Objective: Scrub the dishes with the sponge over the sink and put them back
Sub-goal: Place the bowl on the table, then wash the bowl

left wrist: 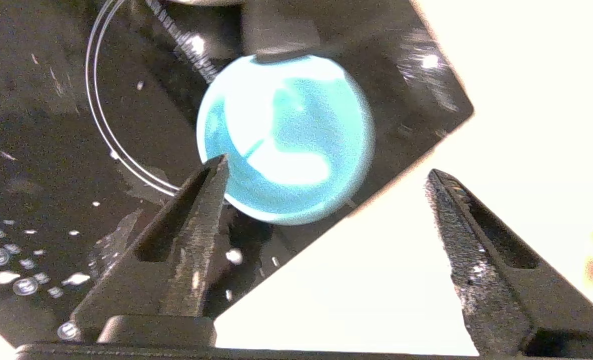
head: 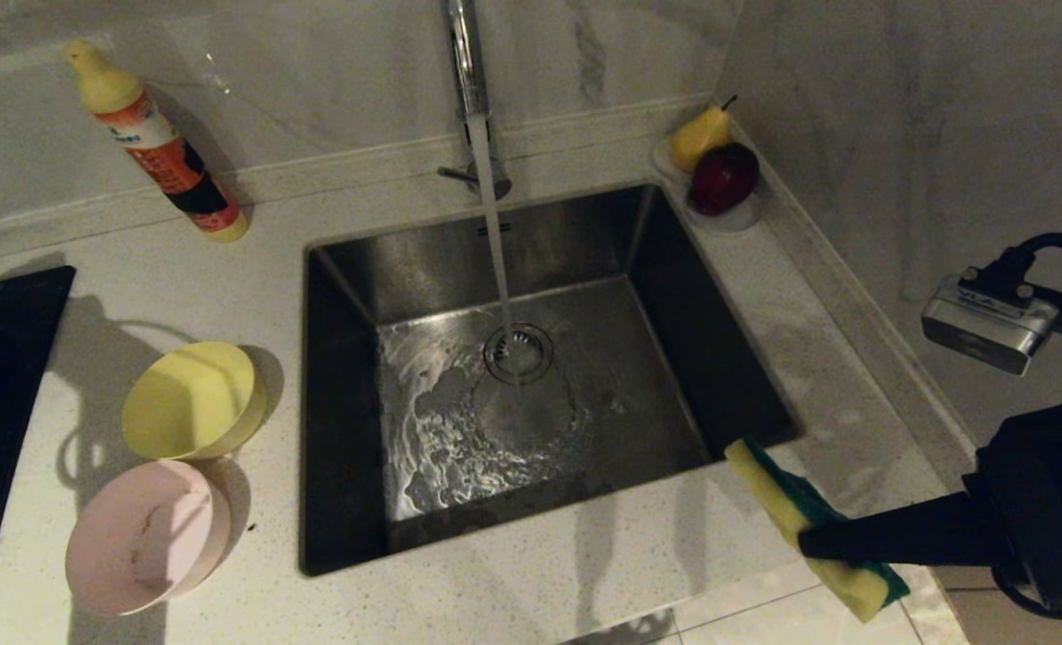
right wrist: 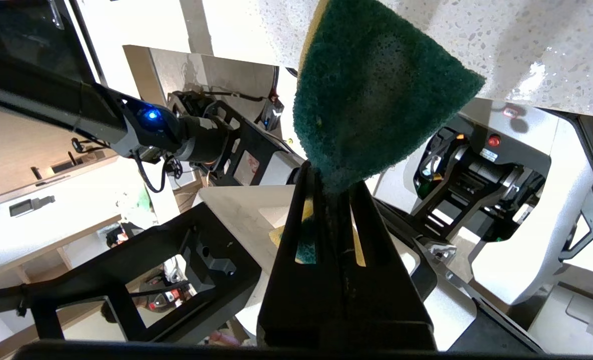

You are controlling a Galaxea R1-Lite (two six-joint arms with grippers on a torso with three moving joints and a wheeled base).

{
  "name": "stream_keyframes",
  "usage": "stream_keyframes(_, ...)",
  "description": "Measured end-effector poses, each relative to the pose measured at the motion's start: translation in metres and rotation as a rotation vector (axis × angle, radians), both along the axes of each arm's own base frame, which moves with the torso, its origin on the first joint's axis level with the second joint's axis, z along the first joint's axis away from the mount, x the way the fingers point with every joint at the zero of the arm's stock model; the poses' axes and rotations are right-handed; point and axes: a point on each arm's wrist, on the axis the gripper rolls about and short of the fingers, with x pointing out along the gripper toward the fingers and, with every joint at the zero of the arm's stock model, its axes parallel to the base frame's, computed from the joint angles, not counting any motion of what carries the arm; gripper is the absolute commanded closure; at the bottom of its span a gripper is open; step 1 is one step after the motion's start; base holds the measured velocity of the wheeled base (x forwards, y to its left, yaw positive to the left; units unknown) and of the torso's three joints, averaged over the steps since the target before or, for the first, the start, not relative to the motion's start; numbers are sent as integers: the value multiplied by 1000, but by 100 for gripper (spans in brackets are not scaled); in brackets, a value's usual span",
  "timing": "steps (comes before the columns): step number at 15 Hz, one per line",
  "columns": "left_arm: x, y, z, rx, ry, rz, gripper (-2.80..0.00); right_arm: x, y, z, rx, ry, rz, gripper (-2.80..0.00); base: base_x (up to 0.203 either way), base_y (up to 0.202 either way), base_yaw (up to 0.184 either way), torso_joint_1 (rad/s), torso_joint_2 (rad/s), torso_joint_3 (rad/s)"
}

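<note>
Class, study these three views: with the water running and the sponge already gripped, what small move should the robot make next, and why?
Probably swing the open left gripper away from the light blue plastic bowl, lying free on the dark panel, toward the smeared pale pink round bowl on the counter. The right gripper holds the green-and-yellow sponge ready beside the steel sink.

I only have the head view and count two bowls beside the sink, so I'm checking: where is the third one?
Observer: The light blue bowl sits on the black surface, shown by the left wrist view.
Operator: Is the left claw holding it?
Observer: No. The left claw is open near it, with nothing between its fingers.
Operator: How firm is the sponge grip?
Observer: The right claw is shut, pinching one end of the sponge.
</note>
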Motion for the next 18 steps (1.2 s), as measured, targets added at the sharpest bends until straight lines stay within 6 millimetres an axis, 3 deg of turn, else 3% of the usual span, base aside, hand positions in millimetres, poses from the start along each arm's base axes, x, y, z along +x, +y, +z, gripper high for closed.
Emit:
stream_keyframes(5, -29, -51, 35, 129, 12, -225, 0, -1, -1, -1, 0, 1, 0, 0, 0, 0, 0, 0, 0, 0)
stream_keyframes(8, -33, -91, 39, 169, 80, -392, 0, 0, 0, -1, -3, 3, -1, 0, 0, 0, 0, 0, 0, 0)
stream_keyframes(14, -10, -172, 28, 138, 122, -706, 0, 6, 5, -6, -17, 24, -4, 0, 0, 0, 0, 0, 0, 0)
stream_keyframes(18, 21, -179, 14, 148, 167, -642, 0, 8, 6, -7, -23, 29, -7, 0, 0, 0, 0, 0, 0, 0)
